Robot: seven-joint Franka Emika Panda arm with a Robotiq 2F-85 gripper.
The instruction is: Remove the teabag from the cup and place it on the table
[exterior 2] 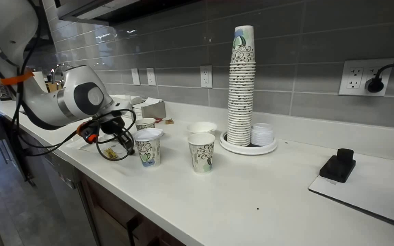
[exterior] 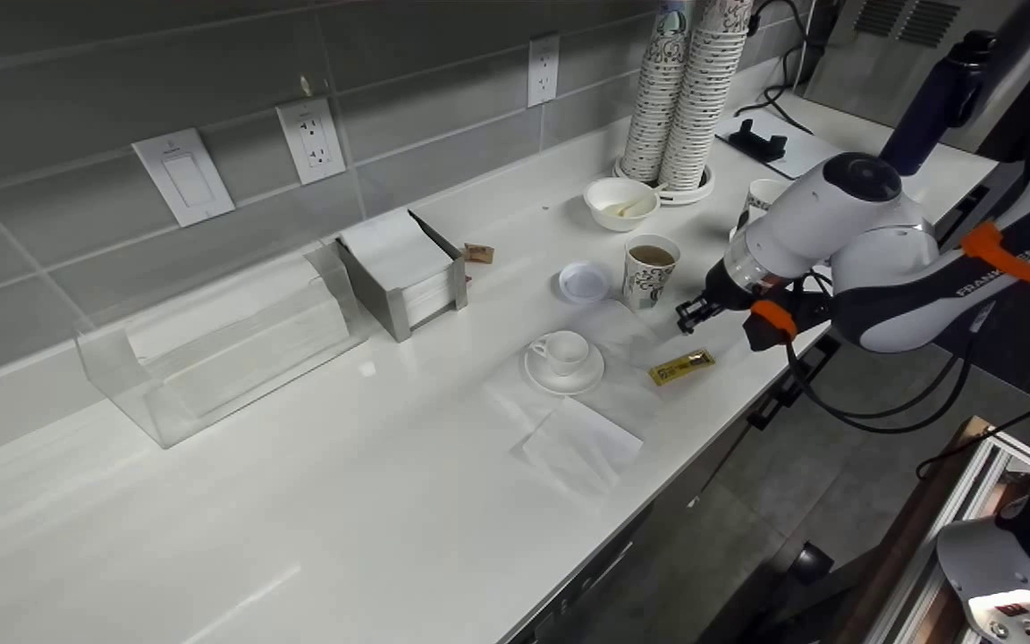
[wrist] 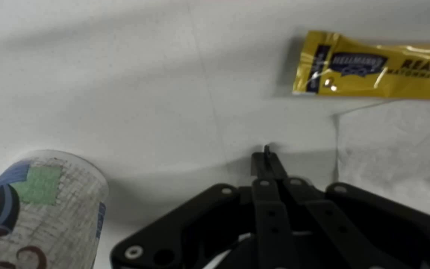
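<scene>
gripper (wrist: 267, 158) closed, seemingly empty — brown-filled cup (exterior: 643, 282) on counter (exterior: 345, 510), half-past-ten from gripper in an exterior view, teabag unseen — best rise clear, centre above cup, spread, dip straight down.

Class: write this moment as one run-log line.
pincer: closed over countertop, nothing visibly gripped | patterned paper cup: upright, brown liquid inside | Hellmann's mayonnaise sachet: untouched | teabag: not identifiable

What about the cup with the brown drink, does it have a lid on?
No, the cup is open on top, and the brown drink shows inside.
</scene>
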